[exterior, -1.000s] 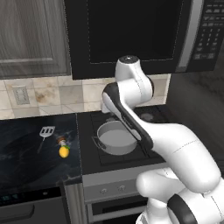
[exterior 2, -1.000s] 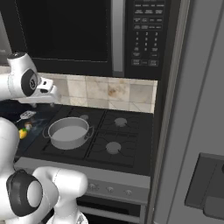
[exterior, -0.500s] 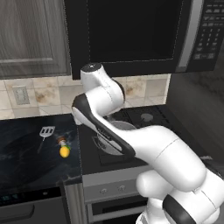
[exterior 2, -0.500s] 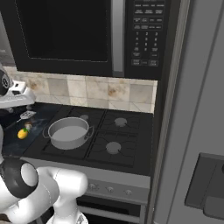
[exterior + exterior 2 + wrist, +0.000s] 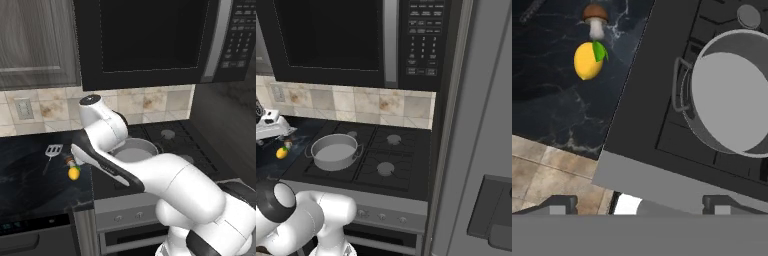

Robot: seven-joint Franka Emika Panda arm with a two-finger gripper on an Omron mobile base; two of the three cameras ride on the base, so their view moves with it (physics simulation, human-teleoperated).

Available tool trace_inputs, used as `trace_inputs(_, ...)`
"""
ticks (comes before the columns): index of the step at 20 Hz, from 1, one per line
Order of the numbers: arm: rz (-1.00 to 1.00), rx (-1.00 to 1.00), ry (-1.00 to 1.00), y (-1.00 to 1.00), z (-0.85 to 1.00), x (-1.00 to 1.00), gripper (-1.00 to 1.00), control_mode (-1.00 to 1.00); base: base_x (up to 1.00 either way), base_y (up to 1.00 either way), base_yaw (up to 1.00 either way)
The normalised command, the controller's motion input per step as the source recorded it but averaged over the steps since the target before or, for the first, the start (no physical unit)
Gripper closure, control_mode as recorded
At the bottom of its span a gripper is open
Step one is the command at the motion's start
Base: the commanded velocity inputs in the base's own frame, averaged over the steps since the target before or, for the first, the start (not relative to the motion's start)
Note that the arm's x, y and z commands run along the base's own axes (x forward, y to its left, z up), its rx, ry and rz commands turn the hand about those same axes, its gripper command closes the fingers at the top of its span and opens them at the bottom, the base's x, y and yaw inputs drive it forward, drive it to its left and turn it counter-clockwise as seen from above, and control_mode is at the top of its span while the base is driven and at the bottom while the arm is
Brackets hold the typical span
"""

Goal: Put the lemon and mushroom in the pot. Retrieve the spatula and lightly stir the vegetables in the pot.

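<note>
The yellow lemon point(image 5: 588, 60) lies on the dark marble counter with the brown-capped mushroom point(image 5: 595, 20) touching its end; both also show as the lemon point(image 5: 74, 173) and the mushroom point(image 5: 68, 161). The spatula point(image 5: 52, 150) rests on the counter just behind them. The grey pot point(image 5: 732, 95) stands empty on the front left burner, also seen as the pot point(image 5: 334, 152). My gripper point(image 5: 640, 205) is open, high above the stove's front edge, between the pot and the vegetables, holding nothing.
The black stove point(image 5: 391, 160) has several burners, and its front edge point(image 5: 677, 182) runs under the hand. A microwave point(image 5: 356, 40) hangs above the stove, and a tall grey fridge point(image 5: 481, 150) stands at the right. The tiled backsplash point(image 5: 45, 107) closes the counter behind.
The arm has swung left, from over the pot toward the counter side of the stove. The gripper stays open. Lemon, mushroom, spatula and pot have not moved.
</note>
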Motion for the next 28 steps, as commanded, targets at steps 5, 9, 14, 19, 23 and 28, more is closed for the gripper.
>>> trace_inputs(5,0.07,0.08,0.03,-0.03,-0.59,0.23,-1.00,-1.00,0.00,0.00,0.00)
trace_inputs(9,0.00,0.00,0.00,0.02,-0.60,0.30,-1.00,-1.00,0.00,0.00,0.00)
trace_inputs(14,-0.02,0.00,0.00,0.26,-0.17,0.10,-1.00,-1.00,0.00,0.00,0.00)
trace_inputs(19,-0.01,-0.04,0.15,0.21,0.00,0.19,-1.00,-1.00,0.00,0.00,0.00)
trace_inputs(23,0.00,-0.06,0.29,0.22,0.00,0.34,-1.00,-1.00,0.00,0.00,0.00)
trace_inputs(28,0.00,0.00,0.25,0.10,-0.01,0.38,-1.00,-1.00,0.00,0.00,0.00)
